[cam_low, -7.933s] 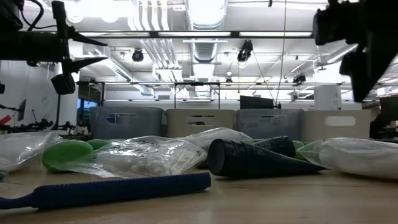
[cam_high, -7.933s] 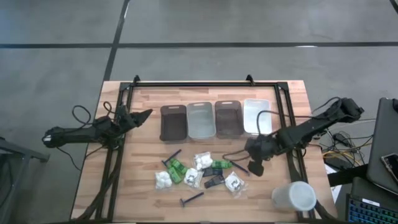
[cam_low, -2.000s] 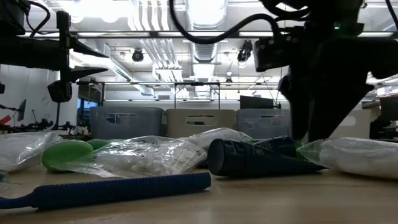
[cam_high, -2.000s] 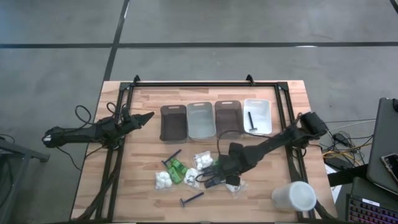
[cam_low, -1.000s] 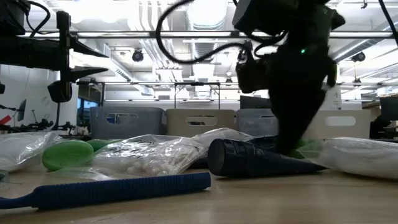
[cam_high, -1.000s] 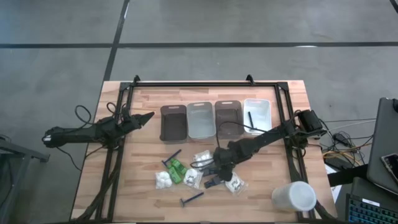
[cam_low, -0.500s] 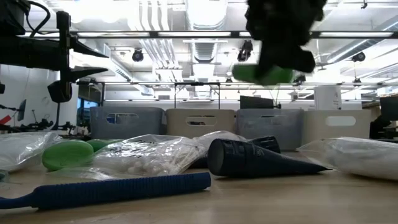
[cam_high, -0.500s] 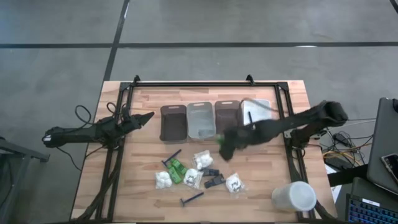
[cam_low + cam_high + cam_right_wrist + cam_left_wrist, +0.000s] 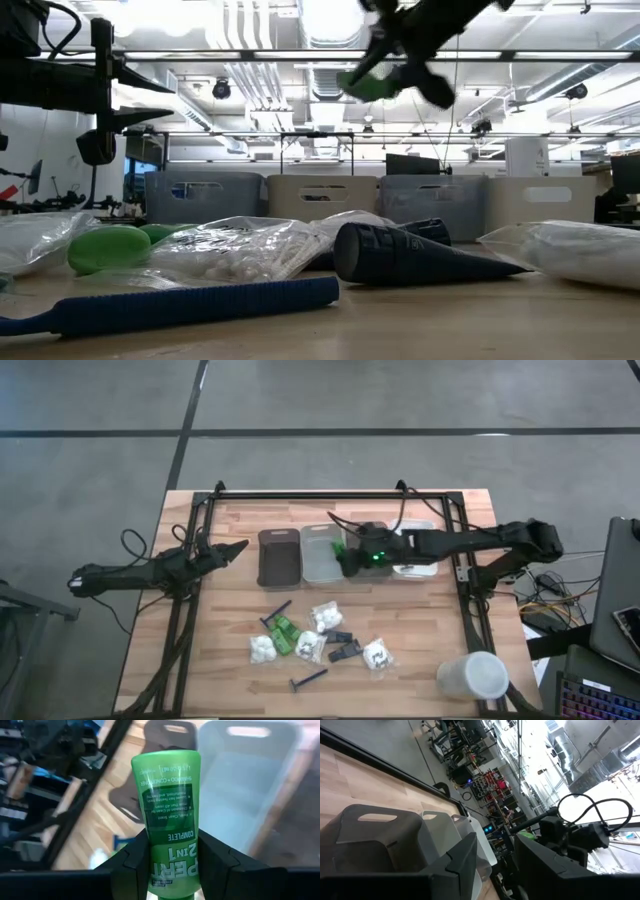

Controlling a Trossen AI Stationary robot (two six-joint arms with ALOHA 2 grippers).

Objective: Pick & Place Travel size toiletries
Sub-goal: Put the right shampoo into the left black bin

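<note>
I have the right tool [image 9: 347, 553] clamped on 1 green shampoo tube [image 9: 167, 817], carried above the bins [image 9: 323, 553]: the placing step. Next I'd centre over the chosen bin, then release. Left tool [image 9: 235, 546] waits slightly parted at the tabletop's [image 9: 230, 660] left.

You look down on a wooden counter [image 9: 230, 680] standing on a grey concrete floor [image 9: 320, 400] crossed by dark seams, while in other views bright ceiling lights [image 9: 330, 15], silver ducts [image 9: 245, 75] and distant shelving fill the room.
</note>
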